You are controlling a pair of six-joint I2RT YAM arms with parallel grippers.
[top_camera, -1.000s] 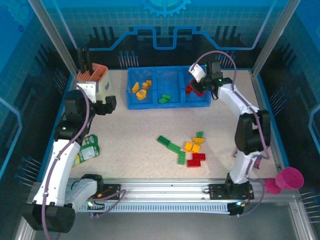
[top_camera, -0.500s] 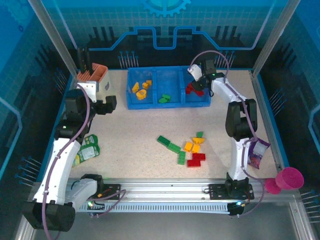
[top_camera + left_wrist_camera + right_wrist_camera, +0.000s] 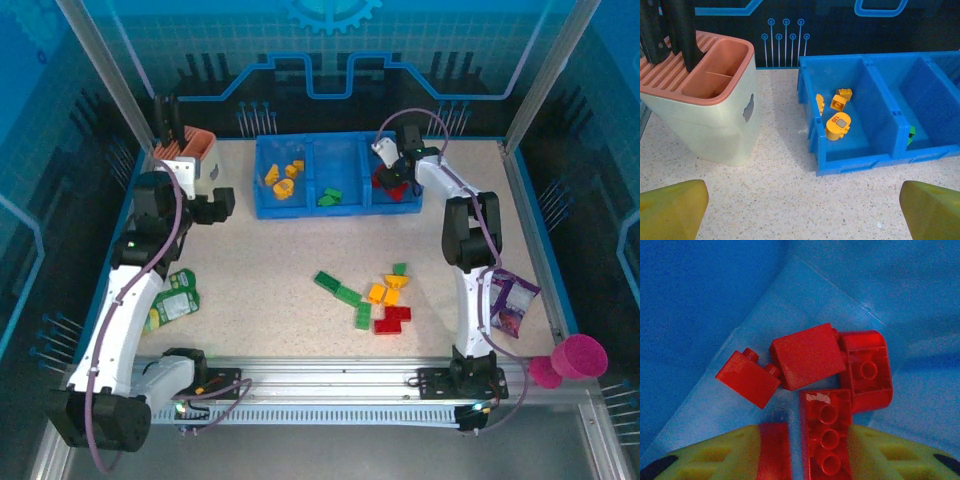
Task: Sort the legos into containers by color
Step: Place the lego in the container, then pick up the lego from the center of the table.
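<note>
I'm partway: the blue tray [image 3: 336,208] holds sorted legos [image 3: 283,178], and a cluster [image 3: 378,296] lies unsorted on the surface [image 3: 260,290]. Left hand [image 3: 802,207] is agape; I can't tell whether the right hand [image 3: 800,455] grips anything.

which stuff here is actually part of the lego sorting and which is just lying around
Part of the job: loose legos, binned legos, blue tray.
Just lying about: cream holder, pink cup, purple packet, green packet.

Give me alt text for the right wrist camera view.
Several red bricks lie clustered on the floor of a blue bin. The right gripper shows at the bottom edge, a long red brick between its yellow fingers.
</note>
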